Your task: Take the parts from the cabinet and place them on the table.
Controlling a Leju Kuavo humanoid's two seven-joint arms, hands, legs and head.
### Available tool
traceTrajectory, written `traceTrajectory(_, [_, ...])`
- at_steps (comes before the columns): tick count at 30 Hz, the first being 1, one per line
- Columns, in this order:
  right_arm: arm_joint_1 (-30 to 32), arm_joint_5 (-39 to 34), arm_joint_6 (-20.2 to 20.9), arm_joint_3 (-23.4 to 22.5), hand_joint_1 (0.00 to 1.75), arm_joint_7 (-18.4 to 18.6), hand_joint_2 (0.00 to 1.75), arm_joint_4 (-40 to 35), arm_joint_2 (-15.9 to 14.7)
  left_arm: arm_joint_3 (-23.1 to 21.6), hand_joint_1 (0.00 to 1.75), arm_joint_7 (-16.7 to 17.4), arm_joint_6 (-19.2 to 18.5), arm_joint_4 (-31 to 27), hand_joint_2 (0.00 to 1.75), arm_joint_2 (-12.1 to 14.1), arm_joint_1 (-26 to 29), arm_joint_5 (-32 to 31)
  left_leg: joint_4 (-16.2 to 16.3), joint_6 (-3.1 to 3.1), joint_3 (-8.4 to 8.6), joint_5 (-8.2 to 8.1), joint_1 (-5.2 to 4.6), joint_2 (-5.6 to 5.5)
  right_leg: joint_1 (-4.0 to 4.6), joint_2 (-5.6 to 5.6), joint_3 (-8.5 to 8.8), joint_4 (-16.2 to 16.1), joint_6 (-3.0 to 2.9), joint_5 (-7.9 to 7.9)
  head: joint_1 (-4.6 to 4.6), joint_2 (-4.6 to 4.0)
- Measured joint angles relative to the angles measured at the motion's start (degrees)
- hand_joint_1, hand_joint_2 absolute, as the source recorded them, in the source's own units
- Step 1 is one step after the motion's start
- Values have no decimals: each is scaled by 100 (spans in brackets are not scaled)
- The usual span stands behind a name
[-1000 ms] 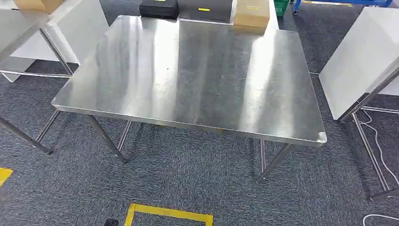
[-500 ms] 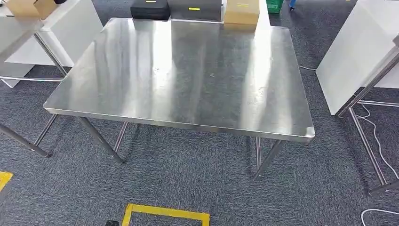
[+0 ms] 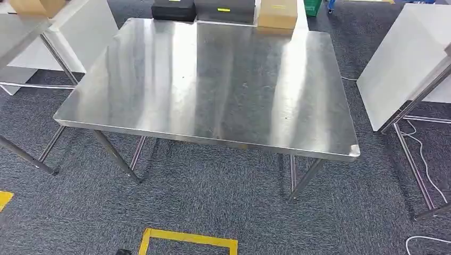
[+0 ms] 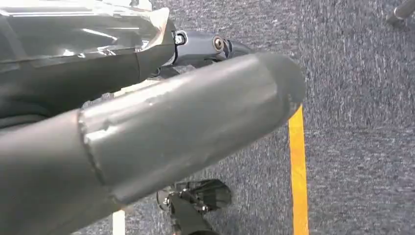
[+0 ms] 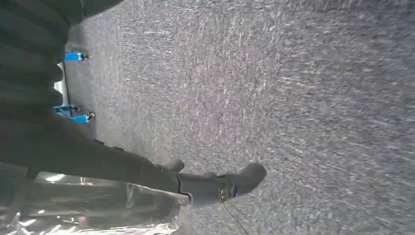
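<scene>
The bare steel table (image 3: 213, 79) stands ahead of me on grey carpet in the head view. In the left wrist view my left hand (image 4: 171, 127) hangs over the carpet, its thick grey thumb and a dark finger open and holding nothing. The right wrist view has my right hand (image 5: 98, 156) also hanging low. Its dark fingers (image 5: 220, 186) are open and hold nothing either.
Two black cases (image 3: 173, 9) and a cardboard box (image 3: 276, 13) sit just beyond the table's far edge. White panels flank it on the left (image 3: 90, 32) and right (image 3: 409, 58). Yellow floor tape (image 3: 186, 239) lies in front of me, and cables (image 3: 425, 159) trail at the right.
The whole head picture sways: the table slid left and up, then back a little right and down, so the camera moved, not the table.
</scene>
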Motion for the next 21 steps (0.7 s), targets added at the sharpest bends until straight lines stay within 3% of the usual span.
traceTrajectory(2, [-4,0,0,0,0,-7,175,0,-26,0,0,-2,2,2,0,-13,2,0,107,-105,-45,-41,76,-5,-83,-18,568,-1064,195,417,4,0])
traceTrajectory(3, [-7,0,0,0,0,-22,175,2,-22,0,0,-4,2,0,0,-9,-1,0,212,-181,-84,-86,73,2,-122,-53,731,-1427,230,444,22,0])
traceTrajectory(4, [-18,0,7,2,0,-28,175,11,9,0,0,-9,2,-2,0,7,-6,0,272,-254,-123,-128,51,2,-16,2,669,-1369,139,446,53,0])
traceTrajectory(5, [-14,2,4,2,0,-28,175,11,-4,0,0,-24,13,-4,0,9,-10,-11,278,-282,-123,-132,39,-12,-19,11,679,-1325,2,447,37,0])
traceTrajectory(6, [-6,7,4,4,0,-31,175,11,-11,0,0,-35,33,-2,0,4,-15,-28,270,-306,-115,-113,50,-9,-39,10,637,-1335,-49,459,31,0])
traceTrajectory(7, [-1,20,7,4,0,-35,175,13,-2,0,0,-52,50,-2,0,5,-15,-37,275,-315,-113,-152,62,-9,-88,7,696,-1337,-52,476,31,0])
traceTrajectory(8, [-3,33,7,7,0,-37,175,13,-4,-2,0,-66,55,-2,0,4,-14,-46,240,-242,-125,-84,63,-14,-79,14,684,-1333,-64,476,13,0])
traceTrajectory(10, [-2,46,18,13,0,-55,175,13,4,-2,0,-74,65,-2,0,15,-16,-55,231,-39,-128,-56,64,-18,-53,15,675,-1333,-101,492,5,0])
traceTrajectory(11, [-2,63,24,20,0,-63,175,13,7,-2,0,-83,74,-2,0,15,-17,-66,228,3,-128,-57,63,-17,-47,15,675,-1332,-102,492,-15,0])
traceTrajectory(15, [-3,50,24,57,0,-103,175,13,7,-2,0,-103,140,-2,0,13,-17,-105,212,-4,-129,-37,66,-17,7,12,671,-1329,-173,487,-17,0])
traceTrajectory(16, [-4,24,24,55,0,-107,175,15,7,-2,0,-107,153,-2,0,13,-18,-107,210,-35,-133,-31,70,-16,19,11,665,-1327,-183,491,-11,0])
traceTrajectory(19, [-2,-4,11,55,0,-118,175,13,0,-2,0,-111,157,-2,0,9,-18,-127,196,-360,-132,-34,88,-14,59,10,634,-1321,-183,491,-15,0])
traceTrajectory(21, [-4,-22,9,55,0,-118,175,13,0,-2,0,-114,162,-2,0,7,-18,-157,200,-402,-138,-39,83,-14,56,7,635,-1322,-183,491,-11,0])
